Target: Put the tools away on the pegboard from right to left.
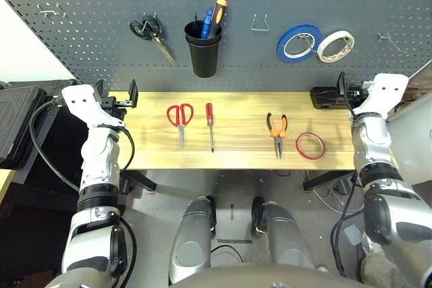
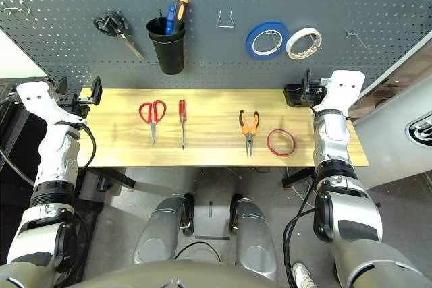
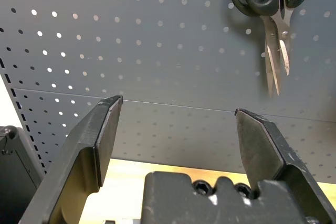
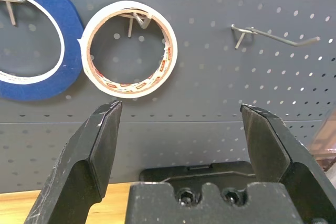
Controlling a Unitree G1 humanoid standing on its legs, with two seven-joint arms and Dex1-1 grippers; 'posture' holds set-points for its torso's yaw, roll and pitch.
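Four tools lie in a row on the wooden table (image 1: 236, 153): red-handled scissors (image 1: 180, 117), a slim red-handled screwdriver (image 1: 210, 123), orange-and-black pliers (image 1: 277, 131) and a thin red tape ring (image 1: 310, 145) at the right. Behind them rises the dark grey pegboard (image 1: 88, 25). My left gripper (image 1: 128, 94) hovers open at the table's far left edge, facing the board. At the far right edge my right gripper (image 1: 331, 92) is open too, nothing between its fingers (image 4: 100, 145), pointing at the board below an empty wire hook (image 4: 273, 36).
On the pegboard hang black-handled scissors (image 1: 150, 32), a black cup (image 1: 202, 48) holding tools, an empty wire hook (image 1: 260, 23), a blue tape roll (image 1: 298, 42) and a white tape roll (image 1: 335, 46). More hooks sit at the far left (image 1: 51, 11) and far right (image 1: 388, 40).
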